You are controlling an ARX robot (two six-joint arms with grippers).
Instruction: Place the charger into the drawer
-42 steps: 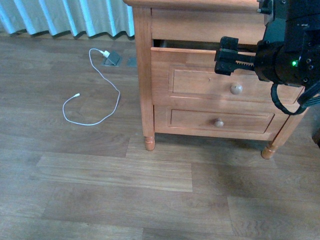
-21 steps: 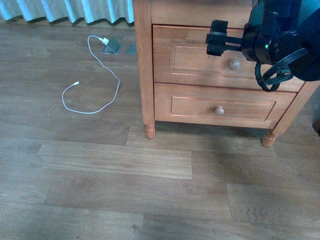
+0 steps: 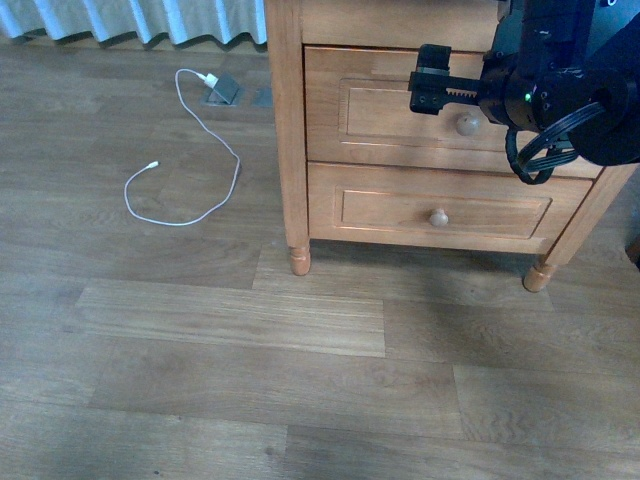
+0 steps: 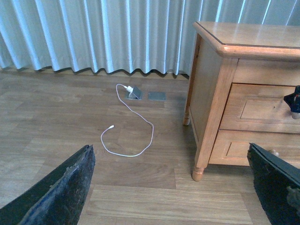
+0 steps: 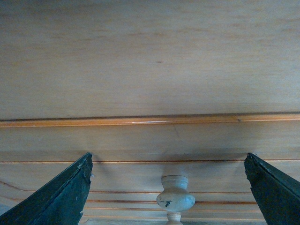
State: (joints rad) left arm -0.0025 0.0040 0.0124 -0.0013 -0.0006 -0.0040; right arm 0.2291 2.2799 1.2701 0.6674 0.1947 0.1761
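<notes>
— How does the drawer (image 3: 440,110) look from your end?

— Upper one in the nightstand (image 4: 234,89): light-brown, recessed panel, round pale knob (image 3: 468,124), front flush with the frame. I can see the charger at the floor socket. My right gripper (image 5: 168,178) sits right at the panel, jaws spread wide, the knob between them, gripping nothing.

— And the left?

— Left gripper (image 4: 171,187) hangs wide open and empty over wood-plank flooring; a white cable (image 3: 185,150) loops near the pale curtains (image 4: 93,35)
</notes>
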